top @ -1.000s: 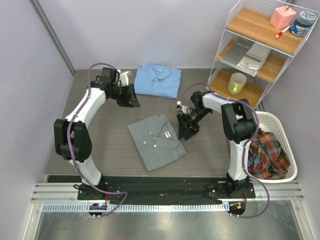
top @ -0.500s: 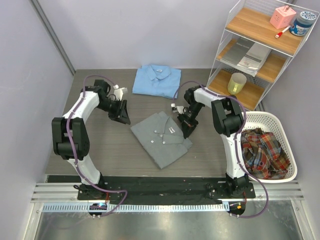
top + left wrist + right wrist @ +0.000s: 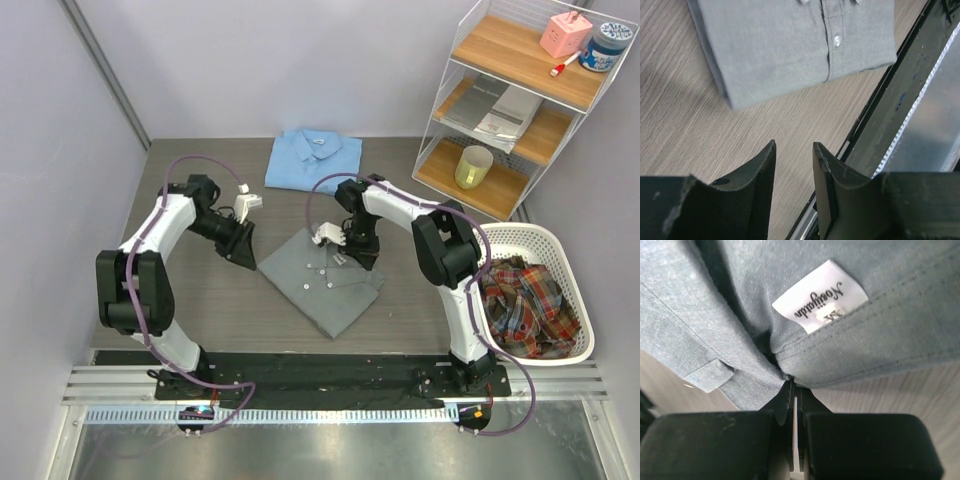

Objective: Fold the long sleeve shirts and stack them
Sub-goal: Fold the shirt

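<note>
Cloth of the plain grey collared button-front shirt [image 3: 310, 295], folded on the wood-grain bench [image 3: 200, 300], bunches at the tips of the right gripper [image 3: 792, 390], which is clenched on its collar edge. The left gripper [image 3: 794, 150] hangs partly parted and empty over the bench, with the shirt's lower corner just ahead of it.

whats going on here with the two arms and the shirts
The right gripper is shut on the collar of the folded grey shirt in the middle of the table. The left gripper hovers open just off that shirt's left side, holding nothing. The blue shirt lies folded at the far side, so the two are not yet stacked.
</note>
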### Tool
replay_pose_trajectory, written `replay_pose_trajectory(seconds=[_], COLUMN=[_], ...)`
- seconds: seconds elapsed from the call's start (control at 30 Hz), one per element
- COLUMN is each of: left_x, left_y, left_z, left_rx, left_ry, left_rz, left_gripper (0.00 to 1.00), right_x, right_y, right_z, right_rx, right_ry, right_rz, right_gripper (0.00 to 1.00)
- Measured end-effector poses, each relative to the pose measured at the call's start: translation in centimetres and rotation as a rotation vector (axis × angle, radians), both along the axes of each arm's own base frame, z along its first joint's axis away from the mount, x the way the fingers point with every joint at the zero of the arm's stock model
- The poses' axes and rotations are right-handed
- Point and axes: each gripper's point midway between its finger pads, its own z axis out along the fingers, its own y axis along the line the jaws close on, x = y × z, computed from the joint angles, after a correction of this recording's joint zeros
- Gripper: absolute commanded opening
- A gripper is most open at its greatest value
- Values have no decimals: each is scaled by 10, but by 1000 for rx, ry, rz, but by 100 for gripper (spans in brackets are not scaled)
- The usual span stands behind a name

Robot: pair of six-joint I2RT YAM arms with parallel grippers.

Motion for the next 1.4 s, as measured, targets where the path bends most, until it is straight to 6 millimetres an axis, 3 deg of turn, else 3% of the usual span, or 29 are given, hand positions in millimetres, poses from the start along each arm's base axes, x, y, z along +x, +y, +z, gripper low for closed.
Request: replay_pose_trajectory(seconds=[0.17,0.23,0.3,0.33,0.47,0.63,0.8,0.97,1.1,1.2,1.23,1.27,1.3,1.33,1.4], left_x=[-8,-6,0,4,29,76,118,126,117,114,114,114,113,112,111], left_y=[1,1,0,-2,-12,-34,-49,-46,-42,-43,-44,-45,-45,-45,-44], left_z=[4,0,-3,-5,-20,-31,-37,-65,-85,-89,-89,-90,-91,-93,-95], left_rx=[0,6,8,5,-4,22,40,84,122,133,139,141,143,150,158], left_ry=[-48,-47,-33,-25,22,-31,-88,-41,13,32,27,29,33,33,39], left_rz=[-32,-19,14,31,86,73,71,64,43,20,13,8,7,3,2], left_gripper=[40,41,41,41,41,41,43,43,38,29,21,16,11,0,0], right_x=[14,23,39,47,97,135,132,116,109,105,102,104,104,104,106], right_y=[10,15,24,29,48,33,12,15,21,23,27,27,27,27,25], right_z=[2,3,6,7,16,34,48,45,35,16,14,14,14,13,10], right_rx=[66,112,162,186,315,384,410,424,435,419,433,433,434,434,429], right_ry=[-65,-101,-156,-188,-352,-408,-319,-200,-121,-59,-28,-31,-29,-27,-27], right_rz=[204,274,307,313,272,22,-246,-396,-471,-514,-527,-532,-535,-540,-547], right_gripper=[2,16,23,31,32,31,38,46,44,37,35,31,20,14,1])
